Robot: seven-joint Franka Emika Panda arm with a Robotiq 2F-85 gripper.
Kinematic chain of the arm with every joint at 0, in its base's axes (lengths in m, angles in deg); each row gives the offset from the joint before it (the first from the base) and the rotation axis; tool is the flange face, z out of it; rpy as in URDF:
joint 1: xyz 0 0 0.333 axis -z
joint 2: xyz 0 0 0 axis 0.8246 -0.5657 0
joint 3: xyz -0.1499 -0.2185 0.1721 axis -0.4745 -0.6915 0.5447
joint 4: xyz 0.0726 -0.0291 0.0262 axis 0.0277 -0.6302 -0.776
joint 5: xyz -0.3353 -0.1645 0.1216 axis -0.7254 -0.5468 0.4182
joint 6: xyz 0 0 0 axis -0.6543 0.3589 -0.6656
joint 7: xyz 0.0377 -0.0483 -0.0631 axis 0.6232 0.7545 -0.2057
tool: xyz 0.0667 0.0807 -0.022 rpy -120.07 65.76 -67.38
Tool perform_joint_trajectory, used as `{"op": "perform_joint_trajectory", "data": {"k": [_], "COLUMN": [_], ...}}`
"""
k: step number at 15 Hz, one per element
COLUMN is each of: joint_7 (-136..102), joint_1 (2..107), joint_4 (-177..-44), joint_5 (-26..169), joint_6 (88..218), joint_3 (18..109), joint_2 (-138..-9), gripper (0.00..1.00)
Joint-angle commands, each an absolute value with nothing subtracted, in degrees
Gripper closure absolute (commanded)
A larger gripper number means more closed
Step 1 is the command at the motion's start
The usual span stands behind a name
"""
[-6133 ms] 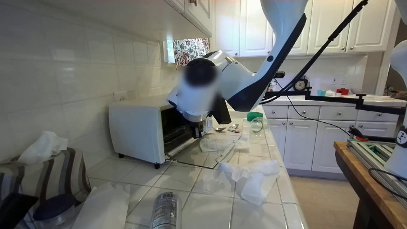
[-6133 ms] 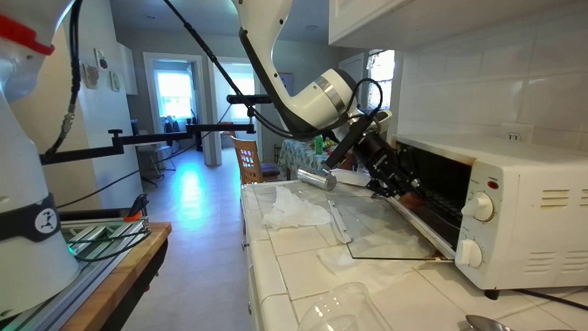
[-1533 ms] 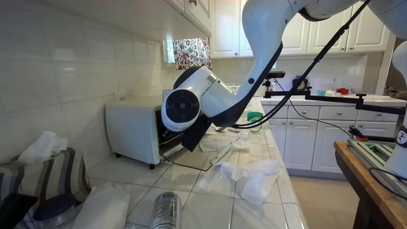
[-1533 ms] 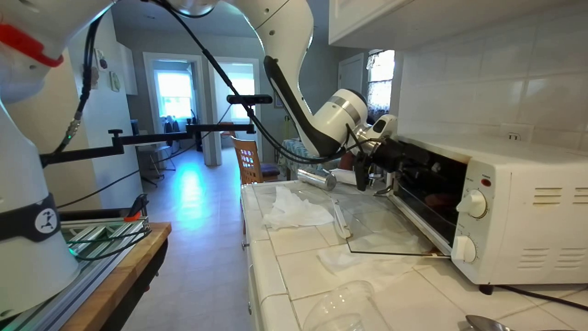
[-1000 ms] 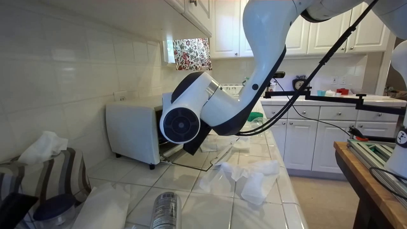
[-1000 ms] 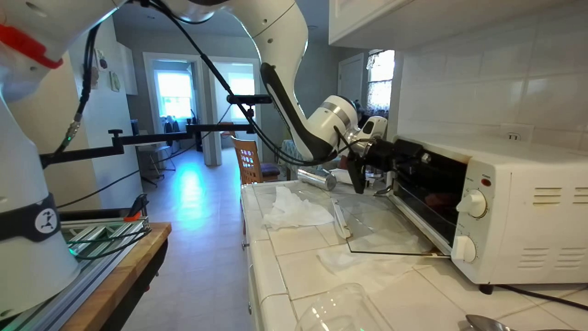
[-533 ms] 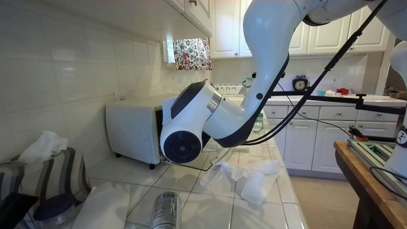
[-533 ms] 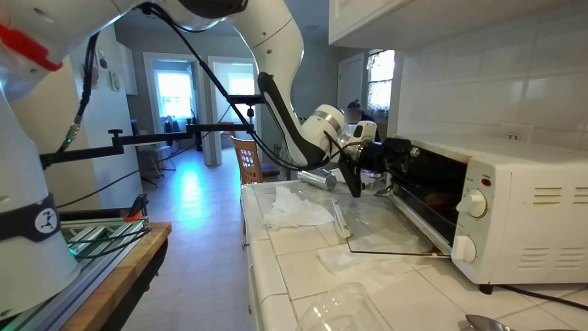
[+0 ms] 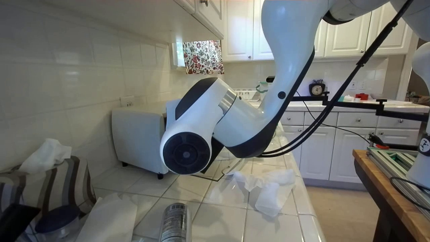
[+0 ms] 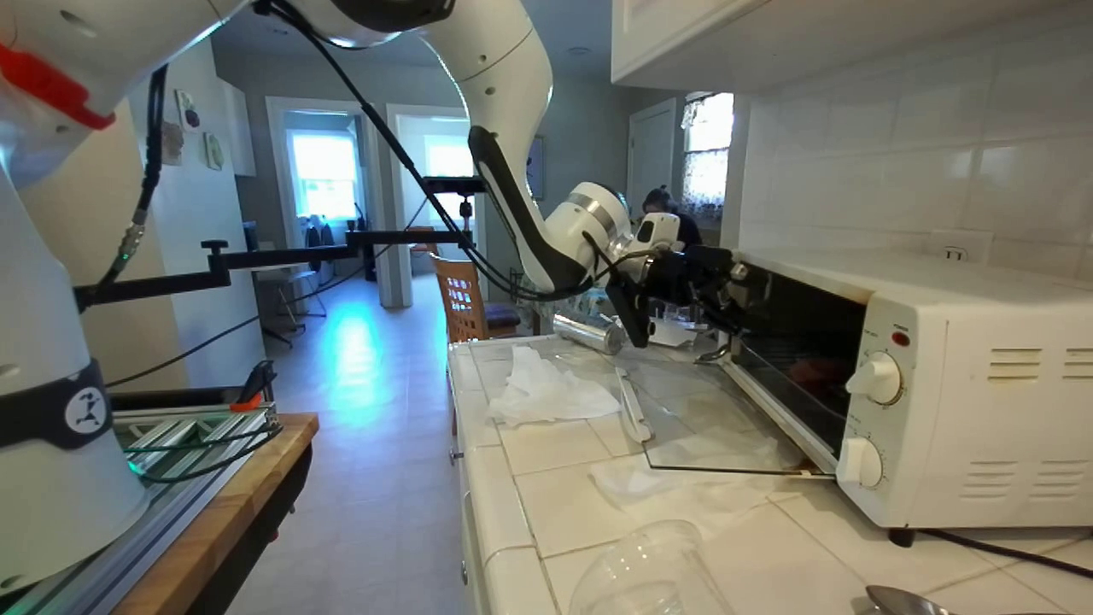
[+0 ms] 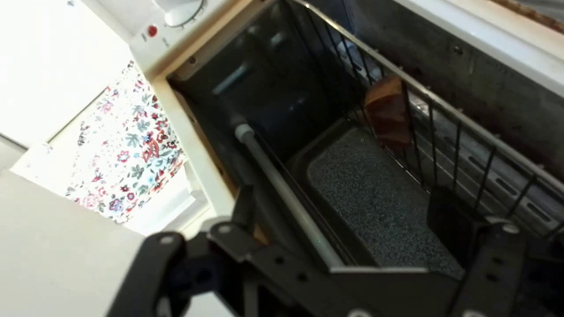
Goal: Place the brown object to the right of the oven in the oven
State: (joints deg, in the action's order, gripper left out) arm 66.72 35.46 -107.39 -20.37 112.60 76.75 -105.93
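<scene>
the gripper [image 11: 348,211] is shown released, jaws spread wide, at the oven [image 10: 956,401]. at two o'clock in the wrist view, the lump [image 11: 387,113] is borne by the rack [image 11: 445,105] inside; farther, at nine o'clock, a curtain [image 11: 127,156] is seen.

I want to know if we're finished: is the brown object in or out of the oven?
In: the wrist view shows the brown object on the wire rack inside the oven, clear of the open gripper.
</scene>
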Motion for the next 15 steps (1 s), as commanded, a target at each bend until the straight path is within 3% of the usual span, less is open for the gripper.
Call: {"op": "perform_joint_trajectory", "data": {"k": [1,6,15], "joint_7": [64.8,62.6,63.4], "joint_1": [36.4,36.0,40.5], "joint_4": [-108.4,-111.0,-125.0], "joint_5": [-15.6,-10.0,-3.0], "joint_6": [112.5,112.8,131.3], "joint_3": [79.0,80.4,81.7], "joint_2": [-103.9,-99.9,-85.9], "gripper": [0.0,0.0,0.0]}}
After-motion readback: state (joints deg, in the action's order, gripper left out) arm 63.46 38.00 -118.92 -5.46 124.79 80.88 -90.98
